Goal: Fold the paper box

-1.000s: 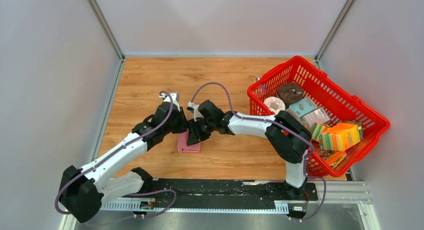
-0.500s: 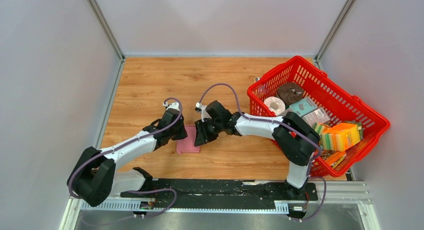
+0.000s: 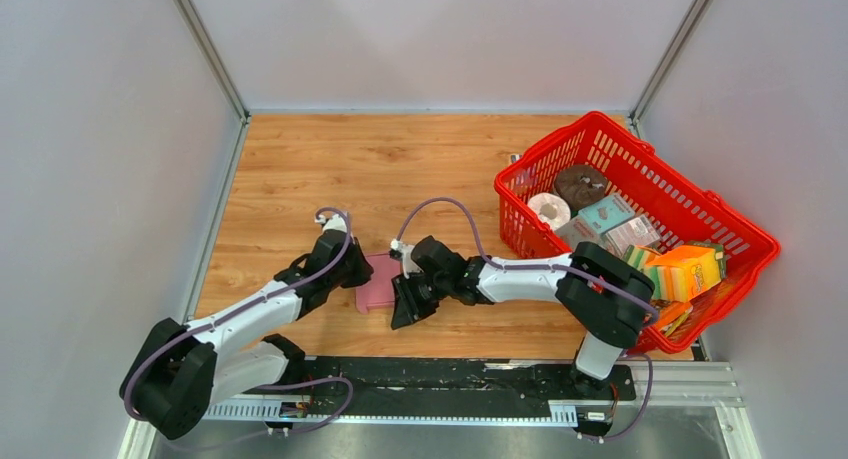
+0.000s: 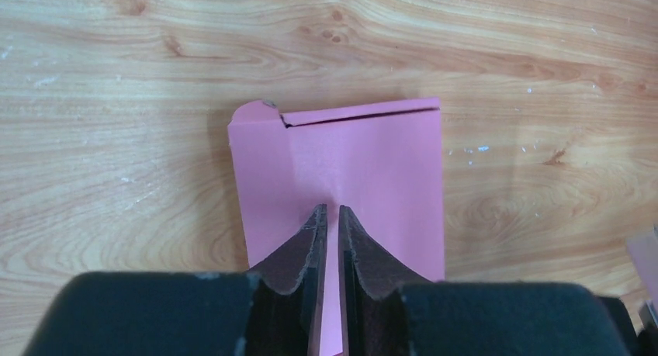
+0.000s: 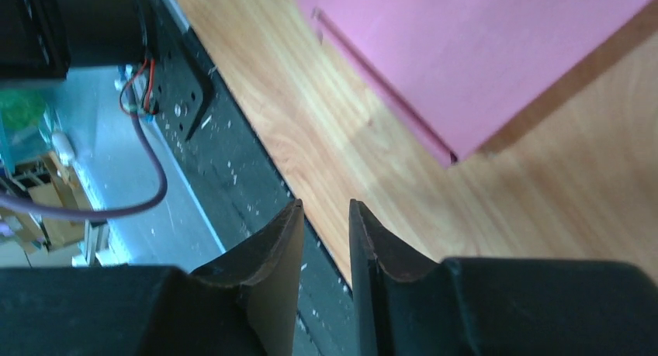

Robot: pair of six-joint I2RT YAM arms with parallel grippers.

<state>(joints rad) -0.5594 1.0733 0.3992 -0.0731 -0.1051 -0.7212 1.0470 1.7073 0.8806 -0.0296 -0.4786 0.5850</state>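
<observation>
Left gripper (image 4: 330, 210), nearly closed, sits over the flat pink paper box (image 4: 365, 170). Right gripper (image 5: 326, 205), narrow and empty, hovers just beside it.

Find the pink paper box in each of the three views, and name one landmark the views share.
Top external: the paper box lies on the wooden table, low and just left of centre.
Left wrist: the paper box sits mid-picture, running down behind the left hand.
Right wrist: the paper box fills the upper right, cut by the top edge.
Shared landmark: the wooden table.
</observation>
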